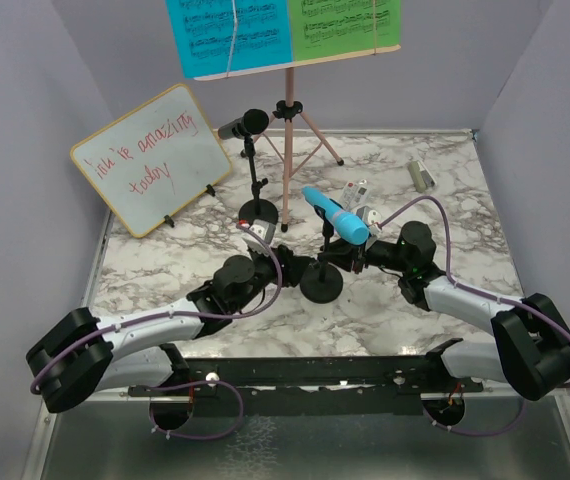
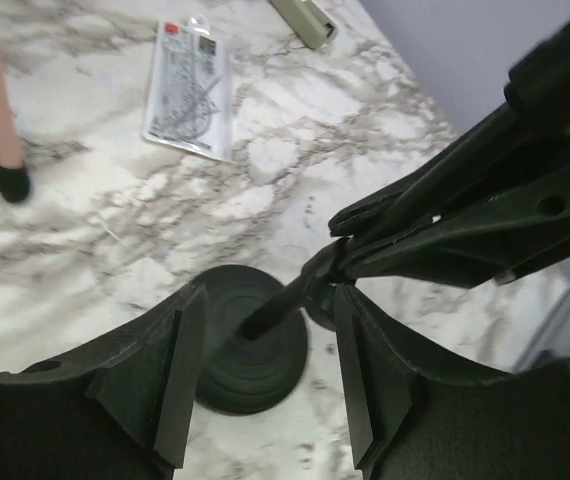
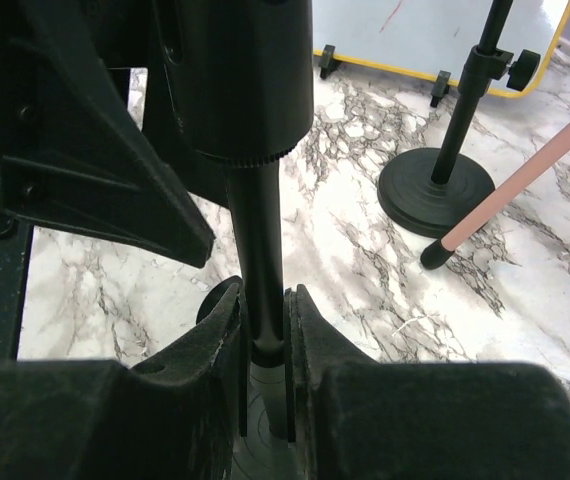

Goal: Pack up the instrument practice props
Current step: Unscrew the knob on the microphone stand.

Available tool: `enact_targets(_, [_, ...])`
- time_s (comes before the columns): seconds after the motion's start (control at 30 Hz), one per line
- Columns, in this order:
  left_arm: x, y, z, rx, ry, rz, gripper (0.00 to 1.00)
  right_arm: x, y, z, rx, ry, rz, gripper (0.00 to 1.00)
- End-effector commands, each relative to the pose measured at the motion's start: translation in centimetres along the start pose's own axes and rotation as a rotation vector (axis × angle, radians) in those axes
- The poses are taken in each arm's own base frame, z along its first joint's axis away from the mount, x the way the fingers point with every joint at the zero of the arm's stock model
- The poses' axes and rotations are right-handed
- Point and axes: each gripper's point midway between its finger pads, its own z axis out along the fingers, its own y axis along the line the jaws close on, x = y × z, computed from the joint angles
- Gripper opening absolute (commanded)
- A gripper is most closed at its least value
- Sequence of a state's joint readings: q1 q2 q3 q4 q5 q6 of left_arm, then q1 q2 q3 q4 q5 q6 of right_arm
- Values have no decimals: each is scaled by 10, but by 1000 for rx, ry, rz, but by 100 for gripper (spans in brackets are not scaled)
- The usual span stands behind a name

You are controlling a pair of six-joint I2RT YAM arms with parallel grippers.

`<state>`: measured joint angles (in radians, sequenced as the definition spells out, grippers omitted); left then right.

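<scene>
My right gripper [image 3: 265,325] is squeezed shut on the thin black pole of the near mic stand [image 3: 262,230]. The pole stands straight up between my two right fingers. The blue microphone [image 1: 335,215] sits tilted on top of this stand, just above my right gripper. The stand's round foot [image 2: 250,350] rests on the table [image 2: 295,140], right under my grip.

My left gripper [image 2: 265,385] is partly open and holds nothing. The same pole sits in the gap between my left fingers, and I can see space on both sides of it. My two grippers are very close, facing each other at the pole.

Farther out past my left gripper is the other mic stand [image 1: 256,180], with the black microphone [image 1: 243,124] on top. Just beside it is the pink music stand [image 1: 287,150], holding up the blue sheet [image 1: 230,35] and the green sheet [image 1: 345,22]. The whiteboard [image 1: 150,158] leans far out on the left. A small flat packet [image 2: 190,90] lies on the table past my grippers.
</scene>
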<state>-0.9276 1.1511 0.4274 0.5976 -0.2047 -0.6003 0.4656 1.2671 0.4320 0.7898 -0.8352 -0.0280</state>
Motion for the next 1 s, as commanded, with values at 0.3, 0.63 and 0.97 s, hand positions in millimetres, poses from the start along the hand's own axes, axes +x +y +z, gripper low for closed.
enact_targets(0.3, [14,-8,-15,151,30,968,63,17,6,-2,-7,45,42,0])
enact_targets(0.63, [17,-18,-10,207,13,1293,63,17,7,-1,-12,45,43,0])
enact_targets(0.97, [28,-25,4,196,24,1430,61,18,8,0,-15,46,43,1])
